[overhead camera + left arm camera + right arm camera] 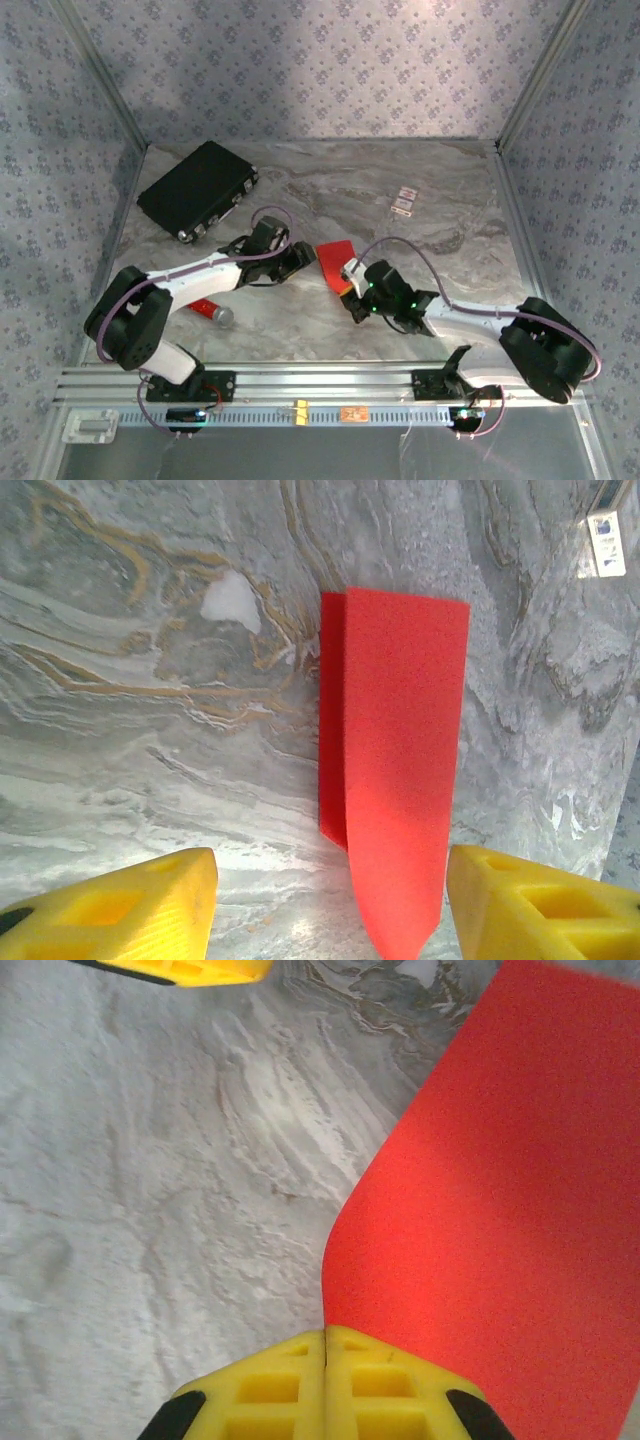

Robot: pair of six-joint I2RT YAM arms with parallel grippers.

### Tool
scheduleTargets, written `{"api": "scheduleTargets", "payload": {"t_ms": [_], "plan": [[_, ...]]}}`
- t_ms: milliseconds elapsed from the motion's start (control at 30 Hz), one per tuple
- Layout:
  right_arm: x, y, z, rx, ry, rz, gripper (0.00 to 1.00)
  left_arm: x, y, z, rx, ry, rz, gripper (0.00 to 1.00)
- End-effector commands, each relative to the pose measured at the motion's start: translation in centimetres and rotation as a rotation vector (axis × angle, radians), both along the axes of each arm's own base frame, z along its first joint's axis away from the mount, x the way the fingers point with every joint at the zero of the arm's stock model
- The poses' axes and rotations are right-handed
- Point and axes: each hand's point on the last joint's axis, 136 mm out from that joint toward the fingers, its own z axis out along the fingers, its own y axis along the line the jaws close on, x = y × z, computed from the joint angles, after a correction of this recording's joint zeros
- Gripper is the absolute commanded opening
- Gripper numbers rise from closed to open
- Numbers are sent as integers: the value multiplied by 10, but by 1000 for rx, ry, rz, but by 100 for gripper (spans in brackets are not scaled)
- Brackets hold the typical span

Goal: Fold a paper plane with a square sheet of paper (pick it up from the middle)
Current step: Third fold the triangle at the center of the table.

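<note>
The square sheet of paper is bright red and folded into a long narrow strip with one pointed end, at the middle of the marble table. In the left wrist view the paper runs away from me, its point between my left gripper's yellow fingers, which stand wide apart and touch nothing. My left gripper is just left of the paper. My right gripper is at the paper's near right end. Its jaws are pressed together on an edge of the paper, which curves up out of them.
A black case lies at the back left. A small red cylinder with a grey end rests by the left arm. Two small white tags sit at the back right. Patterned walls close in three sides of the table.
</note>
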Motion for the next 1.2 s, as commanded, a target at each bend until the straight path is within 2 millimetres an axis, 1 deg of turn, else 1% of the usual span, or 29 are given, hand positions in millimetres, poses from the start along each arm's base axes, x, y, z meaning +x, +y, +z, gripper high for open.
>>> {"api": "scheduleTargets", "payload": {"t_ms": [0, 133, 200, 433, 633, 767, 900, 1067, 1167], "plan": [[-17, 14, 8, 106, 226, 57, 0, 3, 5, 8, 33, -24, -13, 62], [-19, 22, 14, 167, 365, 87, 0, 4, -3, 13, -1, -37, -41, 59], [-22, 28, 16, 190, 409, 119, 0, 6, -6, 18, -12, -49, -53, 55], [-34, 37, 18, 233, 473, 190, 0, 11, -20, 30, -34, -79, -119, 40], [-38, 31, 7, 217, 479, 183, 0, 19, -41, 28, -64, -61, -190, 27], [-37, 29, 3, 215, 474, 171, 0, 23, -58, 18, -77, -24, -245, 21], [-36, 28, 0, 212, 472, 160, 0, 25, -71, -2, -60, 33, -291, 18], [-34, 27, -1, 210, 471, 148, 0, 23, -82, -24, -35, 86, -325, 16], [-33, 27, -3, 207, 473, 143, 0, 19, -83, -40, -13, 120, -338, 14]]}}
